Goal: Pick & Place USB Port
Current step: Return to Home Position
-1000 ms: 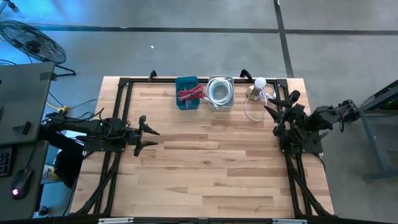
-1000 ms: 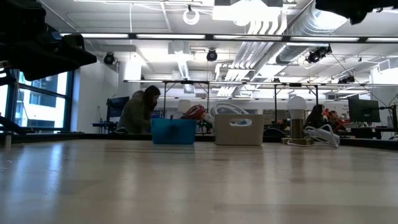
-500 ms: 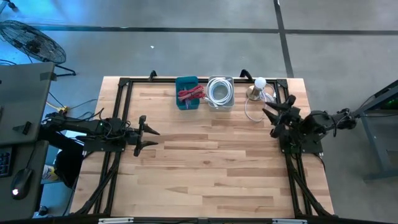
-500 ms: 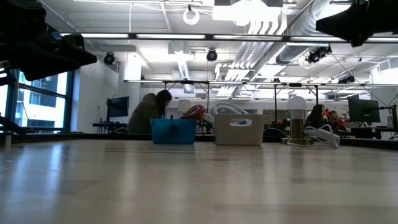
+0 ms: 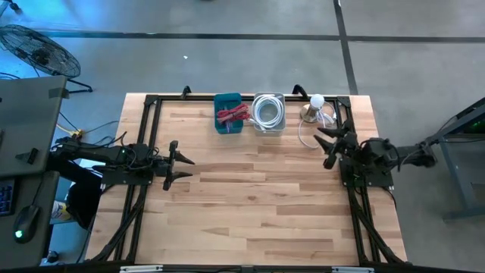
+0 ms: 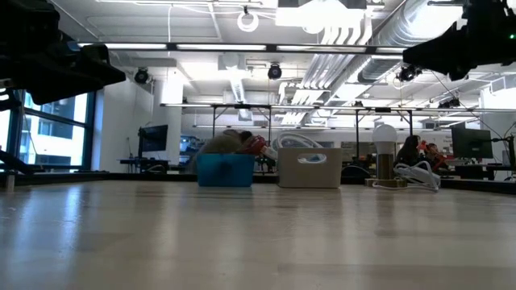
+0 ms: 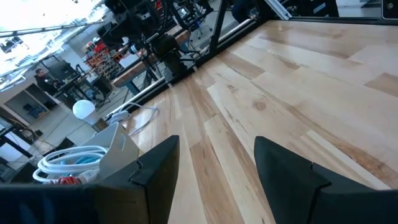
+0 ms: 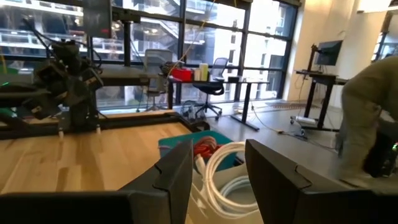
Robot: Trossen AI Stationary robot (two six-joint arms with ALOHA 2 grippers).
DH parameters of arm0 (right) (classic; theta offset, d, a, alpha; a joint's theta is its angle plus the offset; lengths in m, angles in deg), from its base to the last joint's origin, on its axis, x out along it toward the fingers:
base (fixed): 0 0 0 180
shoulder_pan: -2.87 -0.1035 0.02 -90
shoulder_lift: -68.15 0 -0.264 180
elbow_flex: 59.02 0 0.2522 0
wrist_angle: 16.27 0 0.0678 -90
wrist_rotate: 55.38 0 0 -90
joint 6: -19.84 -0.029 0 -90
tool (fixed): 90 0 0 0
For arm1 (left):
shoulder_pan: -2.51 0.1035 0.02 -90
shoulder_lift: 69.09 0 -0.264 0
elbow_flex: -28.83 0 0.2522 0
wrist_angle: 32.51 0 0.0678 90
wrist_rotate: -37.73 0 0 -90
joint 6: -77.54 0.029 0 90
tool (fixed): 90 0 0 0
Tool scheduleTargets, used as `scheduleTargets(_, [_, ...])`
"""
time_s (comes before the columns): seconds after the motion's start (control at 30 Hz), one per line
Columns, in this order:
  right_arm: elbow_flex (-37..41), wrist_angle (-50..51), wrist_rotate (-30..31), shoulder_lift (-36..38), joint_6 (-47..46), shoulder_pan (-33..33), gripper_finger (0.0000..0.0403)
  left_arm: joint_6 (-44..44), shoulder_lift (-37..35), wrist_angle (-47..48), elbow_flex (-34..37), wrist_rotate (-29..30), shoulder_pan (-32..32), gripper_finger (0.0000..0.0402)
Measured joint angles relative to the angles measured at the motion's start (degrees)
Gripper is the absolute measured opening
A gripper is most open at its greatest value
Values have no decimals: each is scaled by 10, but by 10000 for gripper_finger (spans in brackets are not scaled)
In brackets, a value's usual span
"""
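Observation:
A blue bin (image 5: 229, 114) with red cables and a pale bin (image 5: 268, 111) with a coiled white cable stand at the table's far edge; both show in the low view, blue bin (image 6: 225, 169) and pale bin (image 6: 310, 167). A white bulb on a round base (image 5: 314, 107) with a loose white cord (image 5: 306, 133) stands to their right. My right gripper (image 5: 324, 145) is open and empty, above the table near the cord; in its wrist view (image 8: 214, 180) it faces the bins. My left gripper (image 5: 182, 163) is open and empty over the table's left part.
A black frame (image 5: 151, 102) runs along the table's far, left and right edges. The middle and near part of the wooden table top (image 5: 250, 205) is bare. A person (image 6: 230, 143) bends down in the room behind the table. A fan (image 5: 38, 49) stands on the floor at the far left.
My right gripper has gone a little toward the table's left edge, out over the table near the white cord, and has come lower in the low view; it stays open. The person behind the table has bent down.

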Motion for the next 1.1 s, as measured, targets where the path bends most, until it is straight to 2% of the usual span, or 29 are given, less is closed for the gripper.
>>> scheduleTargets(0.57, [1, 37, -151, -5, -53, 114, 140, 0, 0, 0, 0, 0, 0, 202])
scheduleTargets(0.77, [77, -48, -198, -7, -73, 147, 140, 0, 0, 0, 0, 0, 0, 202])
scheduleTargets(0.9, [78, -60, -250, -20, -73, 163, 140, 0, 0, 0, 0, 1, 0, 202])
scheduleTargets(1.1, [78, -63, -260, -22, -69, 170, 140, 0, 0, 0, 0, 0, 0, 202])
